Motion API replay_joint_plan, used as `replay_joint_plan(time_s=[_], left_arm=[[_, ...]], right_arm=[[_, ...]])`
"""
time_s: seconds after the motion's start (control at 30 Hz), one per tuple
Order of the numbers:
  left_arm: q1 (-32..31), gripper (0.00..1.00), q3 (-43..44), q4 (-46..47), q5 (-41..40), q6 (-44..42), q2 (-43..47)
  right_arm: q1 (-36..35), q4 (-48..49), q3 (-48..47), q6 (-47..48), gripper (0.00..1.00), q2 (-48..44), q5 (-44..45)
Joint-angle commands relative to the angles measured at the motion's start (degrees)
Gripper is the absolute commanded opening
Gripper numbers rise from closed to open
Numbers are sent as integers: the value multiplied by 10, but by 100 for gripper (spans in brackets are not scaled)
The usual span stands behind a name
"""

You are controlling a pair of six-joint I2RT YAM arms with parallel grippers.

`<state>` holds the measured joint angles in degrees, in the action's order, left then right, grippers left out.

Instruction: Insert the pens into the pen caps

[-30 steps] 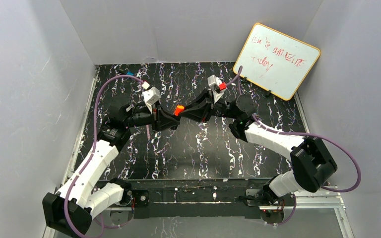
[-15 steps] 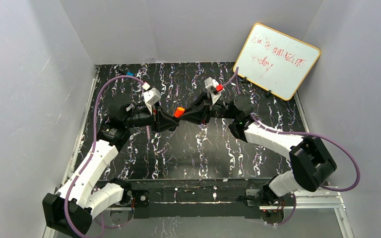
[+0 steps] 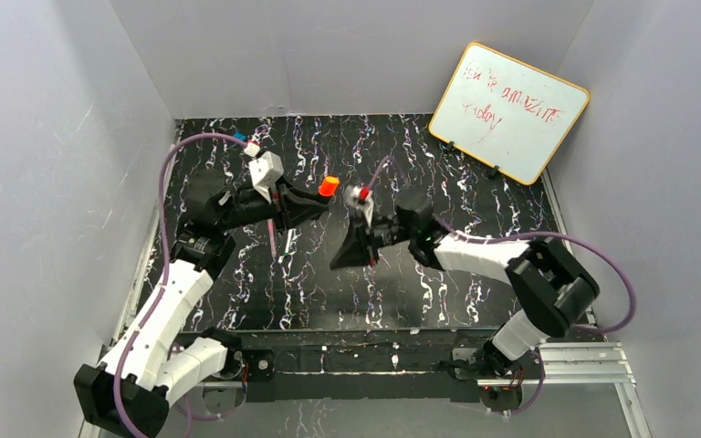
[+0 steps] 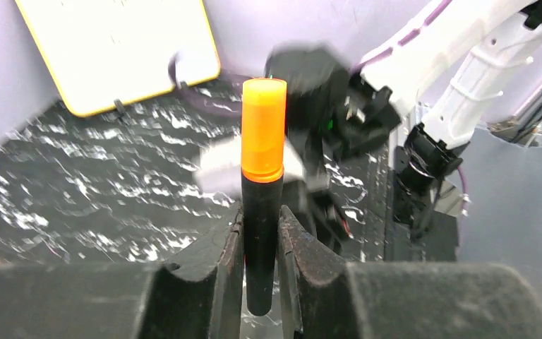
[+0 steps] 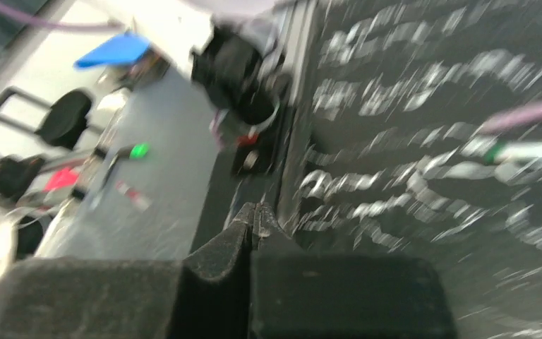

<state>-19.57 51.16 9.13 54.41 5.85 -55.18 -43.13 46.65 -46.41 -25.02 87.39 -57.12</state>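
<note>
Because the right wrist view is smeared by motion, little in it is sharp. The right gripper [image 5: 255,210] shows its two dark fingers pressed together at the tips with nothing between them. At the right edge, two slim shapes lie on the table [image 3: 347,146], a white pen [image 5: 536,150] and a pink-purple pen [image 5: 529,111]. Both are cut off by the frame, and their tips are too blurred to read.

In the overhead view the black marker [image 4: 262,191] is mostly lost against the dark fingers of the left gripper [image 4: 260,215]. Only its orange cap [image 4: 263,127] stands out there, raised above the table near the middle of the workspace, left of the right arm's wrist. Whether the cap is pushed fully home cannot be told.

The left wrist view is clearer. The left gripper pinches the marker's black barrel between its pads. The long axis stands roughly upright, across the fingers, with the capped orange end pointing up. The marker's bare black end pokes out just below the fingers. Behind the marker the right arm is a blur. Seen from above, the orange end points up toward the camera.
</note>
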Motion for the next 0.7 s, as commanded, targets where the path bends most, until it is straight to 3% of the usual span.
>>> replay_joint_plan(time_s=[0.0,0.33,0.43,0.57,0.67], left_arm=[[2,0,10,91,-6,-1,27],[2,0,-98,45,-82,-5,27],[2,0,-121,25,-143,-5,21],[2,0,-117,-23,-236,4,2],[1,0,-82,-93,-331,3,-34]], right_arm=[[-19,-141,9,28,1,15,-88],[-12,-184,2,56,1,-40,-22],[0,-185,23,53,18,-90,56],[14,-229,38,71,48,-161,171],[18,-263,37,88,59,-199,211]])
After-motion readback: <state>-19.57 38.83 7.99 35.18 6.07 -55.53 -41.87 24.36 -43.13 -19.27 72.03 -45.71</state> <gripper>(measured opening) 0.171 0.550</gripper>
